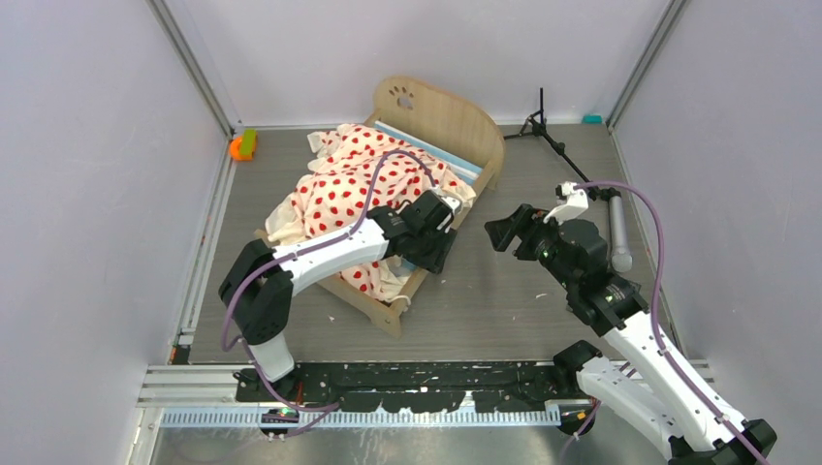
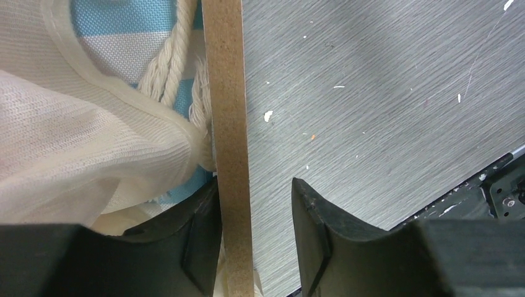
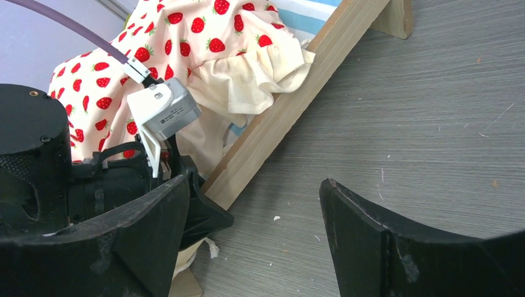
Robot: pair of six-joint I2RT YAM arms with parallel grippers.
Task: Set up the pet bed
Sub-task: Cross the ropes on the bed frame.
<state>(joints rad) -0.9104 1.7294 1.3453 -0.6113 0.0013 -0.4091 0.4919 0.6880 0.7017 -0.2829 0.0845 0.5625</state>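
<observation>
Down at the left gripper, the jaws stood parted astride the side rail of the pet bed. The inner finger lay just beside the wood on the mattress side. The outer finger stood apart from the rail over the grey table, so the rail was straddled but not clamped.

Inside the frame next to that finger lay the blue-white striped mattress. The cream edge of the bedding was folded over it, and a twisted white cord ran down against the rail.

The right gripper hung wide open over bare table, just beside the same rail, with nothing between its fingers.

From above, the bed sat mid-table on a slant, its paw-print headboard toward the far wall. The bedding was heaped over most of the mattress and spilled over the left side, leaving only a striped strip bare near the headboard.

Only the left wrist view showed the rail between the fingers, because from above that wrist covered the spot. The right wrist view alone showed that the red marks on the cloth were strawberries and that its hem was ruffled. It also showed the left wrist pressed close to the rail.

The left arm crossed the foot end of the bed and hid part of it.

Further out, a black tripod stand lay by the far right corner, with a grey cylinder near the right wall. A small orange and green object sat at the far left, too small to identify.
</observation>
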